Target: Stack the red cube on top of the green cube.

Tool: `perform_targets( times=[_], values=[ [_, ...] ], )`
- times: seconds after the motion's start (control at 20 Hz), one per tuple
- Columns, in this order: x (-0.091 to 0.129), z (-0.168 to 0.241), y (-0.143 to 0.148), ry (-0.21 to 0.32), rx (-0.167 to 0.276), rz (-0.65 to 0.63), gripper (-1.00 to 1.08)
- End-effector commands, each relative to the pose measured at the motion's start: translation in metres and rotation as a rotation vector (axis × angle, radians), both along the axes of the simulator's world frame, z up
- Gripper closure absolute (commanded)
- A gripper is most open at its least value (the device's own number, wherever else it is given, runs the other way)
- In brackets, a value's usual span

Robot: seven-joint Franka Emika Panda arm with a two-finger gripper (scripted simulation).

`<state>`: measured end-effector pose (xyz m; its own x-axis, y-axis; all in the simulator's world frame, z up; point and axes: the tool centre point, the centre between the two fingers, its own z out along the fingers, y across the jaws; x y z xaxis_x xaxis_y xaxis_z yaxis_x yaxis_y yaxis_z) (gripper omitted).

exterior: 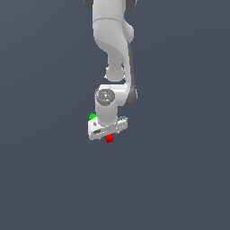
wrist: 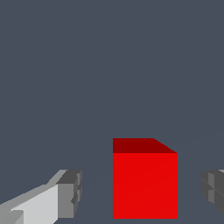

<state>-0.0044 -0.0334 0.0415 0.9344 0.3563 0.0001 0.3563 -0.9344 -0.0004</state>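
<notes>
- Claw (wrist: 141, 192) is standing spread apart in the wrist view, its two dark pads showing on either side of the red cube (wrist: 145, 183) with bare gaps between each pad and the cube, so nothing is being squeezed.
- Going from the exterior view's left: the green cube (exterior: 92, 117) is peeking out at the left edge of the white claw body, mostly hidden behind it.
- Next, the claw (exterior: 108, 131) is hanging from the white arm (exterior: 112, 40), pointing down at the dark grey counter (exterior: 45, 179).
- Just toward the right of the green cube and slightly nearer the camera, the red cube (exterior: 108, 139) is showing just under the claw's lower edge, sitting apart from the green cube.
</notes>
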Motion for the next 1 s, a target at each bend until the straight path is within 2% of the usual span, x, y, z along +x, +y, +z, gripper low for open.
perform_targets(
  times=[0.0, 0.3, 0.35, 0.95],
  values=[
    [-0.0004, -0.0118, -0.0001, 0.000, 0.000, 0.001, -0.92],
    [0.0009, -0.0216, -0.0001, 0.000, 0.000, 0.002, -0.92],
    [0.0009, -0.0216, -0.0001, 0.000, 0.000, 0.002, 1.08],
    [0.0005, -0.0202, -0.0005, 0.000, -0.001, 0.002, 1.08]
  ],
)
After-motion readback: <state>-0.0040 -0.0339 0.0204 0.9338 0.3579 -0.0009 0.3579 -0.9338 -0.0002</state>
